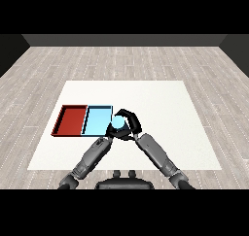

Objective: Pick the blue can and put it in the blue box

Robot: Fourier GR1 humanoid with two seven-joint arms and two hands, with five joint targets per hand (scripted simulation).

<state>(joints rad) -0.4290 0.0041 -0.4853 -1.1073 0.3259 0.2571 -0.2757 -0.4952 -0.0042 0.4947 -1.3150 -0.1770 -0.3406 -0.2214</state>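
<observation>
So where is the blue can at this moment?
In the head view, the blue can is held in the right hand, whose fingers curl round it, right at the right edge of the light blue tray, near the table's middle.

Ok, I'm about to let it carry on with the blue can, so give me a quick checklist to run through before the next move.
1. Blue can held: ok, the right hand curls round it.
2. Can over the blue tray: not ok, it sits at the tray's right edge, not clearly inside.
3. Blue tray free to receive it: ok, nothing shows in it.
4. Red tray out of the path: ok, it lies left of the blue one.
5. Left hand clear of the can: cannot tell, it is close beside the can.
</observation>
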